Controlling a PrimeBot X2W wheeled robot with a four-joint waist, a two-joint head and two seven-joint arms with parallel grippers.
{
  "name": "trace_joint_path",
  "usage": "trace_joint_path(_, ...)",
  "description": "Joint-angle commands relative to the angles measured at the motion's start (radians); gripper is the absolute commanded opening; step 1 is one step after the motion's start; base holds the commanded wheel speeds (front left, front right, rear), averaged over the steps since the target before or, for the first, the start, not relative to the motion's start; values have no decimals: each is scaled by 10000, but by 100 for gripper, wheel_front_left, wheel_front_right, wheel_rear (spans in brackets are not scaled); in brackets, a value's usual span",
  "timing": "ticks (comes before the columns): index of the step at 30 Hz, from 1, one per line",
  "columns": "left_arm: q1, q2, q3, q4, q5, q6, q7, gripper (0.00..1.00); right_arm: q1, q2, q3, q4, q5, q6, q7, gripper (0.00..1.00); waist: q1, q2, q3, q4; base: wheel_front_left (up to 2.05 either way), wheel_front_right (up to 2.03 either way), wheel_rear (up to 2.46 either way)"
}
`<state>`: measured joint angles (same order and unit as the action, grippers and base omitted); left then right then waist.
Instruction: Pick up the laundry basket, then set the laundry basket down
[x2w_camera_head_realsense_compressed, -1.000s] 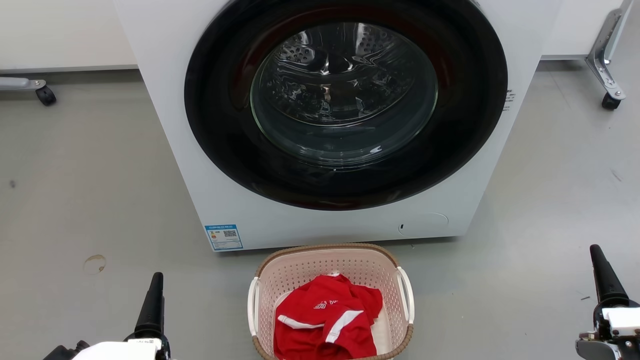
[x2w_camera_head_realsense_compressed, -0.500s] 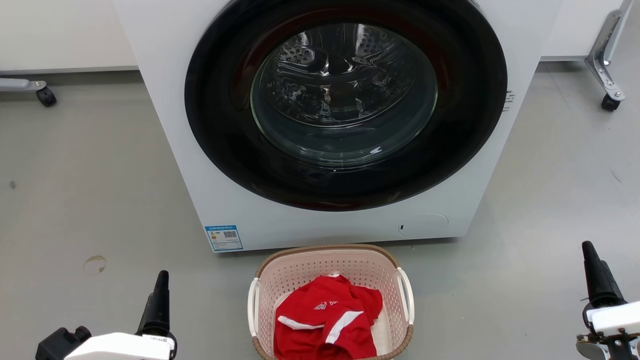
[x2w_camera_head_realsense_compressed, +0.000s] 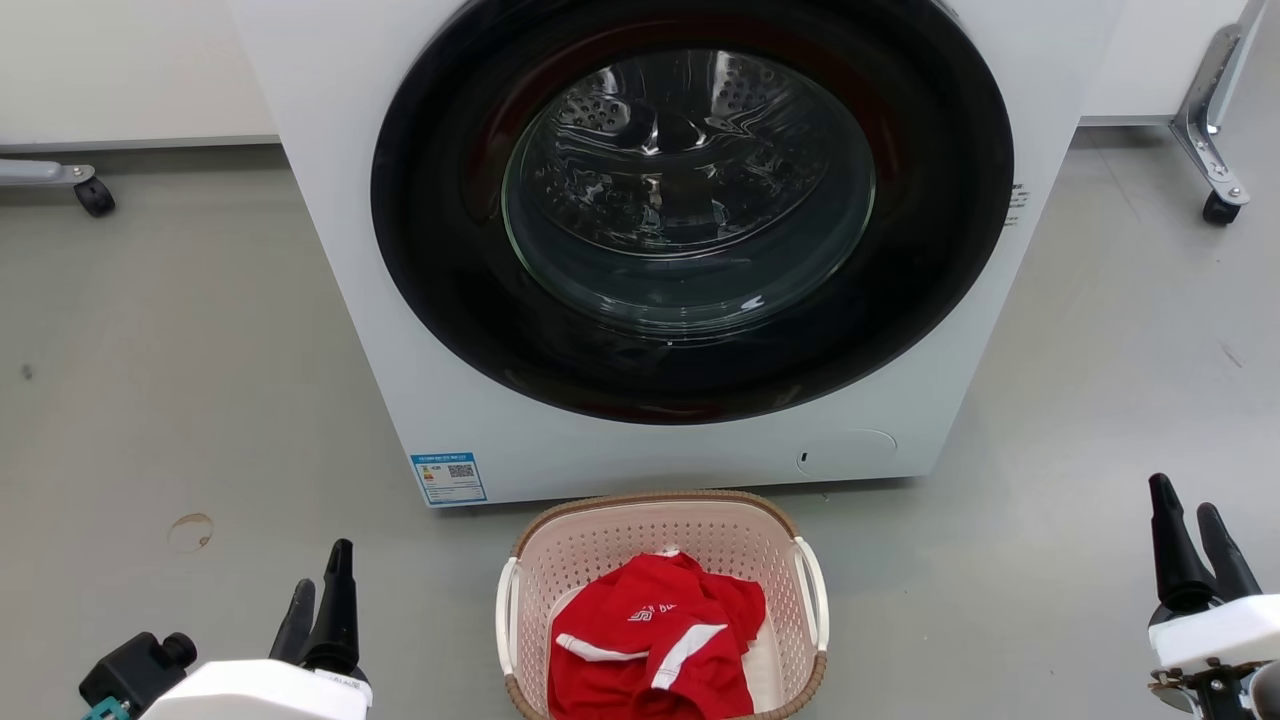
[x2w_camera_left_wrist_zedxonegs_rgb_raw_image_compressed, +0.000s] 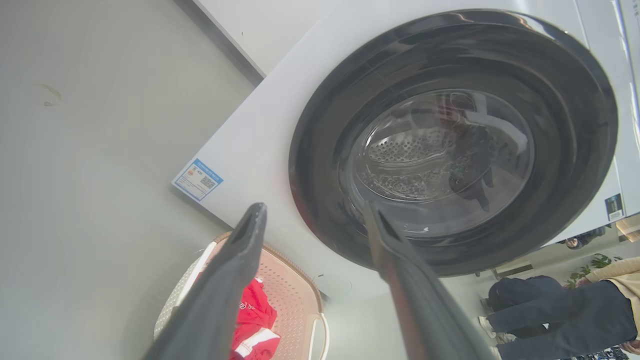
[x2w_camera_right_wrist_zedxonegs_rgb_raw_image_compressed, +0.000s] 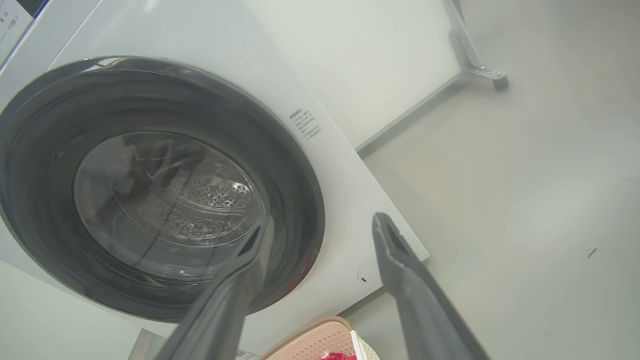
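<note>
Two grippers, both empty. Left gripper (x2w_camera_head_realsense_compressed: 320, 572): fingers parted moderately, touching nothing, over the floor (x2w_camera_head_realsense_compressed: 150, 400) to the left of the laundry basket (x2w_camera_head_realsense_compressed: 600, 545). Right gripper (x2w_camera_head_realsense_compressed: 1184, 497): fingers likewise parted (the gap is plain in its wrist view), well to the right of the laundry basket. Laundry basket sits on the floor between them, just before the washing machine (x2w_camera_head_realsense_compressed: 340, 300). Inside it: one crumpled red garment (x2w_camera_head_realsense_compressed: 650, 640) with white stripes.

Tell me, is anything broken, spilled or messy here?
Nothing broken or spilled. The basket stands upright by the washer, with a red shirt crumpled inside. The one odd spot is a faint ring mark on the floor.
</note>
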<state>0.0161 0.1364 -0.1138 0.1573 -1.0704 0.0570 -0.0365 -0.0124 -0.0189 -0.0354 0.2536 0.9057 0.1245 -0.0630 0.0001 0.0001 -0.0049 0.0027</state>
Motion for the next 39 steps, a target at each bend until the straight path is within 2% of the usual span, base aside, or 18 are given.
trace_joint_path(1,-175,209,96,-381,278,100,-132,100,-442,-253,142,-314,-377,34,-177,100,-1,-1,-4,-1,0,0,0)
trace_joint_path(39,175,1263,-1115,-1924,3676,1539,-505,100,-396,-305,662,-866,-4926,51,-1297,100,-1,-1,-153,27,0,0,0)
